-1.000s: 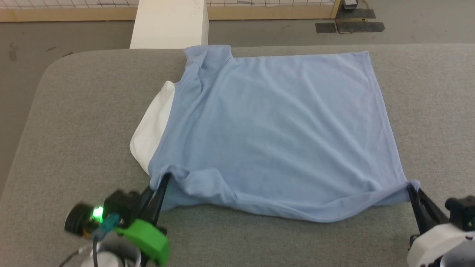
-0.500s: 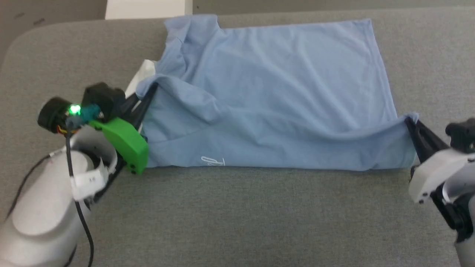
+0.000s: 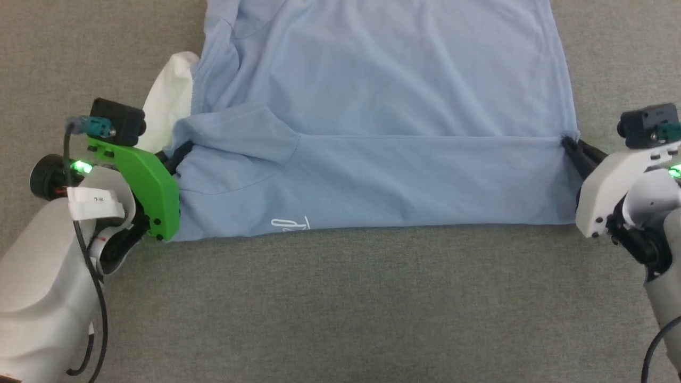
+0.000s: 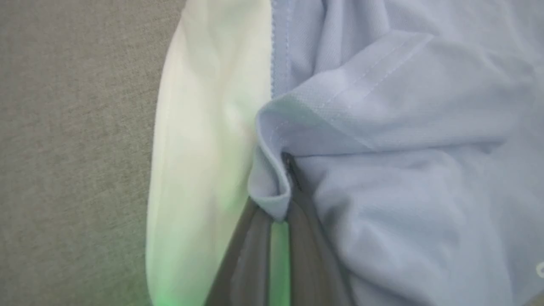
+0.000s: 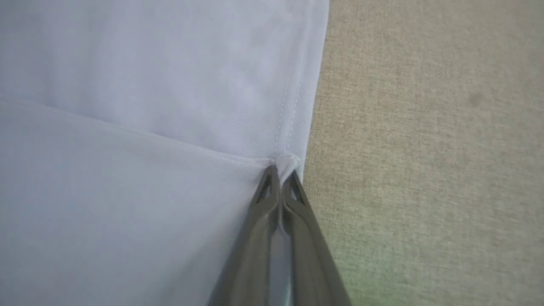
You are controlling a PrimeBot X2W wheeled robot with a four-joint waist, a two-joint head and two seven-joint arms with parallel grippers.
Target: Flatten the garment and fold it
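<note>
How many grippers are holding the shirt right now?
2. The left gripper grips a folded edge of the shirt beside the white fabric; the right gripper grips the opposite side edge. Both jaws are shut on fabric.

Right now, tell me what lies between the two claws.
A folded band of the garment stretches from the left claw to the right claw, head view.

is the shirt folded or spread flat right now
Partly folded: a near strip of the garment is doubled over the rest, its edge running straight between the left gripper and right gripper, both shut on its corners.
</note>
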